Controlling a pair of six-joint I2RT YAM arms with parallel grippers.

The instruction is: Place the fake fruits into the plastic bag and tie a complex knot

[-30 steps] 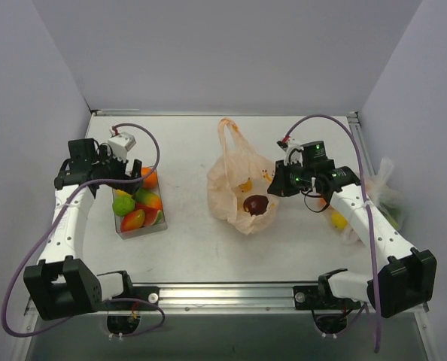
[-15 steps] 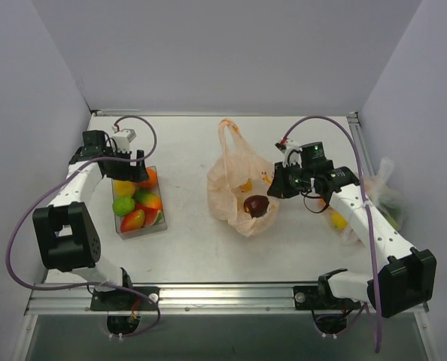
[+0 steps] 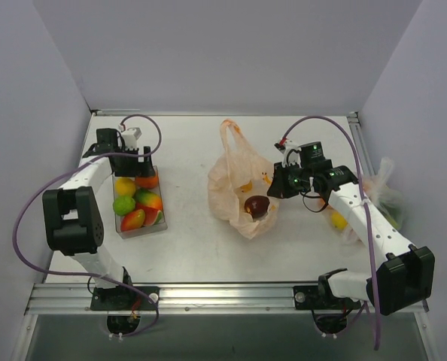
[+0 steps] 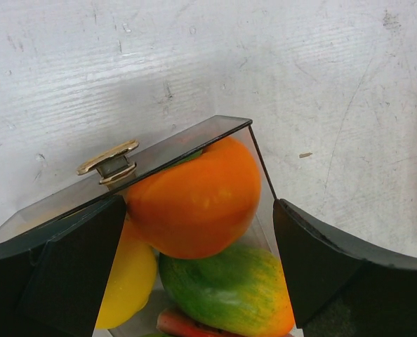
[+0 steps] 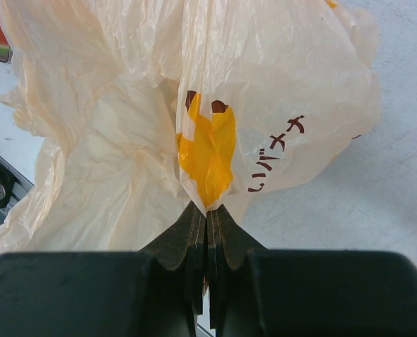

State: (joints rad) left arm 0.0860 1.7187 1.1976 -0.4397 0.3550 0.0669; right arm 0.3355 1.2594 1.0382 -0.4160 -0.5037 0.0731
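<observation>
My right claw [image 5: 207,217] is pinching the thin peach plastic bag [image 5: 279,84], one maroon fruit [image 3: 256,204] inside; my spread left claw [image 4: 198,210] is straddling the next glossy orange fruit [image 4: 194,186].

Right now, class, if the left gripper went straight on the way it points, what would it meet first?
Most likely the orange fruit, framed between the open fingers of the left gripper, at the end of the clear tray. Depth is unclear, so a finger might catch the tray rim first.
</observation>
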